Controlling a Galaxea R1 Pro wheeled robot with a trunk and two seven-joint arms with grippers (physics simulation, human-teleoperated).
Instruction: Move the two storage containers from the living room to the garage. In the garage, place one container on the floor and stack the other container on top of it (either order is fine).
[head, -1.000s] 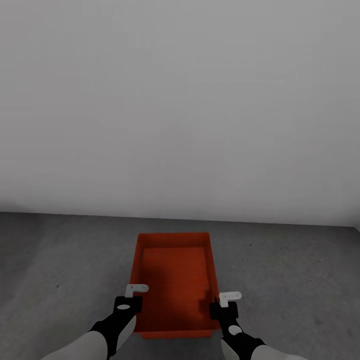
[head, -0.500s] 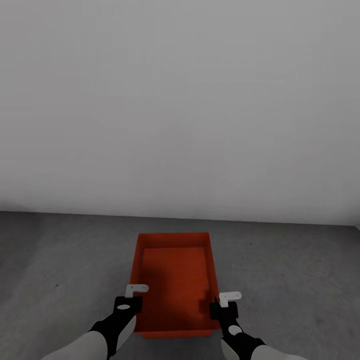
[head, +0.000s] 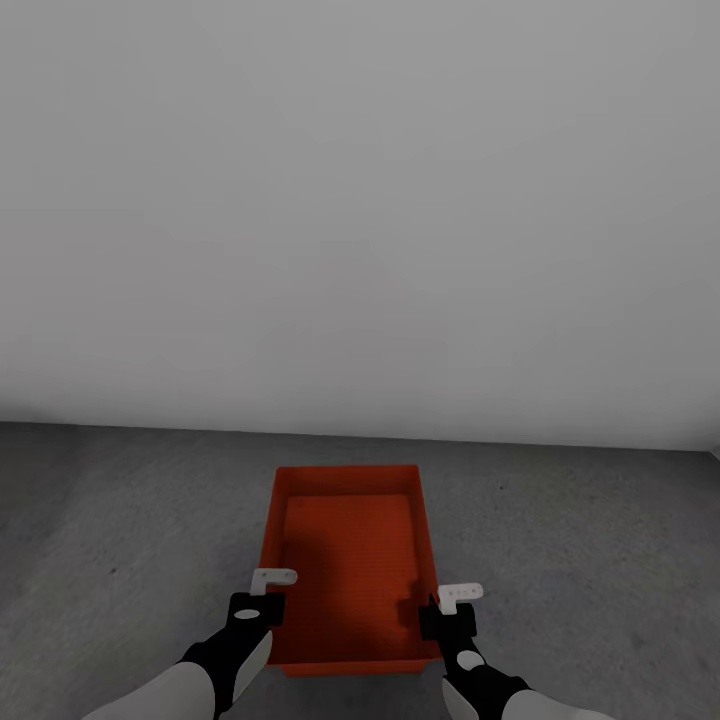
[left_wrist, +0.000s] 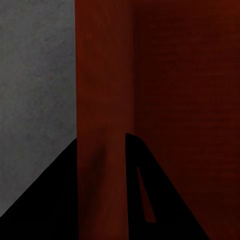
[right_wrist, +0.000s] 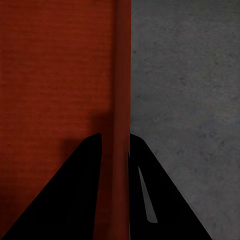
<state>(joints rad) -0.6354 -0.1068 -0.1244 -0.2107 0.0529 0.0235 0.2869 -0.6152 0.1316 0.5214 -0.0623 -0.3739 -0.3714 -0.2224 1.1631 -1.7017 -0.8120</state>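
Observation:
One orange-red open-top storage container (head: 348, 560) is in front of me over the dark grey concrete floor (head: 120, 520). My left gripper (head: 262, 610) is shut on the container's left wall (left_wrist: 100, 75) near its front corner. The right gripper (head: 432, 620) is shut on the right wall (right_wrist: 120, 75). In both wrist views a black finger lies on each side of the thin red wall. The container is empty inside. I cannot tell whether its base touches the floor.
A plain grey-white wall (head: 360, 200) rises just beyond the container and spans the whole view. Bare mottled concrete extends to the left (left_wrist: 35, 75) and right (right_wrist: 185, 75) of the container.

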